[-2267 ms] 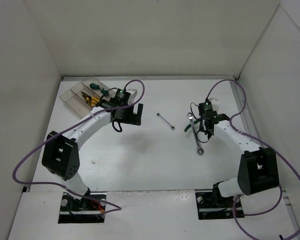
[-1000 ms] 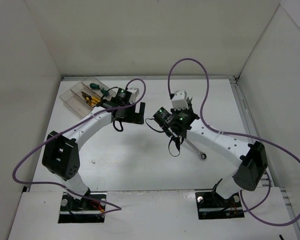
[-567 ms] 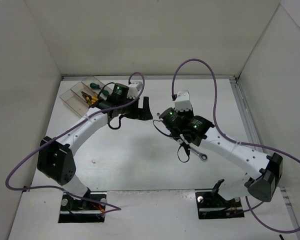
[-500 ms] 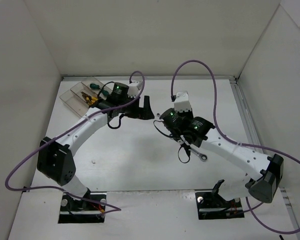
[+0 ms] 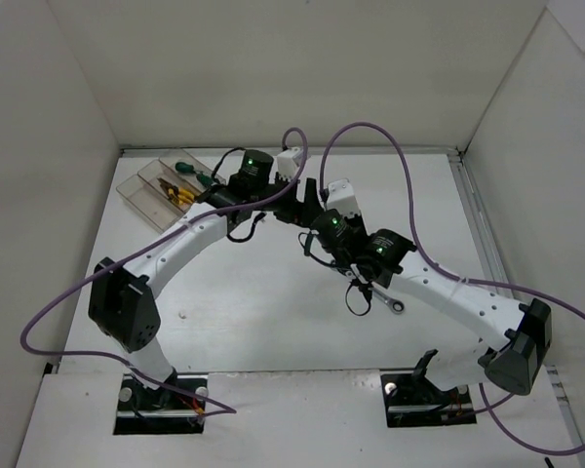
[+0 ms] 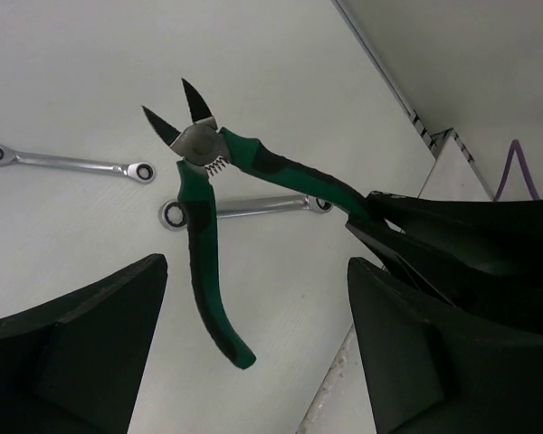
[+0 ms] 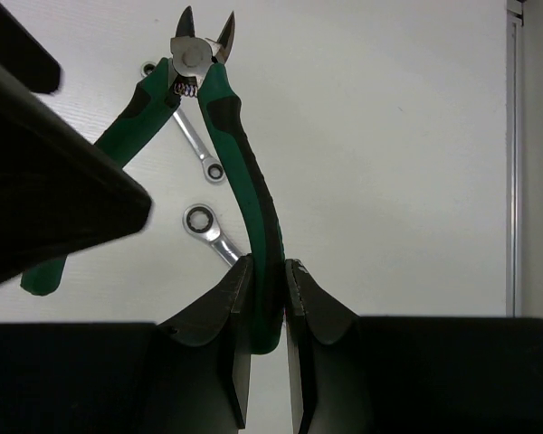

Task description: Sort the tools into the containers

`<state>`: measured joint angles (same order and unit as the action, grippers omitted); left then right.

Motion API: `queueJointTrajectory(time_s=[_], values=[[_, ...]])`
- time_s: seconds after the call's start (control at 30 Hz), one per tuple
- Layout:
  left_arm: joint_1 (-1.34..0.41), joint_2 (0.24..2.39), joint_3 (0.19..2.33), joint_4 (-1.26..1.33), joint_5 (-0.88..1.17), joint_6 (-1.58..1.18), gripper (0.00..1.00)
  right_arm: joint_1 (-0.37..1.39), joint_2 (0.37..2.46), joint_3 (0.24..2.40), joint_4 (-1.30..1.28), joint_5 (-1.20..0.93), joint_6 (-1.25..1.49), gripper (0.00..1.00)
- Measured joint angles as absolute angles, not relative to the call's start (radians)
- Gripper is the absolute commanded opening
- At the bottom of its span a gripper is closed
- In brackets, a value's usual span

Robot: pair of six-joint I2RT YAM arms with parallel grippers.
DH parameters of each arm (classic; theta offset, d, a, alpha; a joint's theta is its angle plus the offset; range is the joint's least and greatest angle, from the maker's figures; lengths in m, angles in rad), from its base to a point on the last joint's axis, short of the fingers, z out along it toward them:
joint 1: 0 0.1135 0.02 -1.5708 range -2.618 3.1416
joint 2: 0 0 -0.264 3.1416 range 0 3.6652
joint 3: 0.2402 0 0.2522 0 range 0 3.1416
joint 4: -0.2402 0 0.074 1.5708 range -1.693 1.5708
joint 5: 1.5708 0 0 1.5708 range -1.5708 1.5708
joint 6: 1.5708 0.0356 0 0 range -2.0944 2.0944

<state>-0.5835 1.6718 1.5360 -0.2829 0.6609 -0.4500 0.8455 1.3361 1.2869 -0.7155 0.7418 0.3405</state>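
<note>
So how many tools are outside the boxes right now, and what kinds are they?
Green-handled cutters: 1, pinched by one handle in the right gripper
Silver wrenches: 2, the left wrench and the wrench behind the cutters, both lying on the table
Total that I can see: 3

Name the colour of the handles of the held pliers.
The pliers' handles are green with black patches, clearest in the right wrist view.

No legible txt, labels or nos.
</note>
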Motion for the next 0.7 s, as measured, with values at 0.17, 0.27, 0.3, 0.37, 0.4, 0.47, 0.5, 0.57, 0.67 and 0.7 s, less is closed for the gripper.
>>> queueJointTrajectory(time_s=[0.17, 0.27, 0.3, 0.37, 0.4, 0.47, 0.5, 0.57, 0.67, 0.7], values=[[-0.613, 1.736, 1.538, -0.295, 0.62, -0.445, 0.72, 0.846, 1.336, 1.287, -0.69, 0.701, 0.329, 0.0], [-0.612, 1.766, 1.543, -0.312, 0.592, -0.434, 0.63, 0.846, 1.336, 1.287, -0.683, 0.683, 0.321, 0.0], [-0.612, 1.772, 1.543, -0.315, 0.584, -0.429, 0.6, 0.846, 1.336, 1.287, -0.682, 0.679, 0.319, 0.0], [-0.612, 1.778, 1.543, -0.319, 0.574, -0.426, 0.46, 0.846, 1.336, 1.287, -0.678, 0.673, 0.313, 0.0], [-0.612, 1.779, 1.543, -0.32, 0.574, -0.423, 0.4, 0.846, 1.336, 1.287, -0.677, 0.671, 0.311, 0.0], [-0.612, 1.779, 1.543, -0.321, 0.574, -0.421, 0.21, 0.846, 1.336, 1.287, -0.677, 0.667, 0.309, 0.0], [-0.612, 1.779, 1.543, -0.321, 0.577, -0.419, 0.14, 0.843, 1.336, 1.287, -0.675, 0.662, 0.309, 0.0], [-0.612, 1.779, 1.543, -0.326, 0.574, -0.416, 0.0, 0.84, 1.332, 1.285, -0.67, 0.656, 0.306, 0.0], [-0.612, 1.781, 1.543, -0.328, 0.571, -0.422, 0.0, 0.829, 1.328, 1.284, -0.662, 0.639, 0.303, 0.07], [-0.612, 1.781, 1.543, -0.328, 0.567, -0.422, 0.0, 0.823, 1.328, 1.284, -0.662, 0.631, 0.303, 0.19]])
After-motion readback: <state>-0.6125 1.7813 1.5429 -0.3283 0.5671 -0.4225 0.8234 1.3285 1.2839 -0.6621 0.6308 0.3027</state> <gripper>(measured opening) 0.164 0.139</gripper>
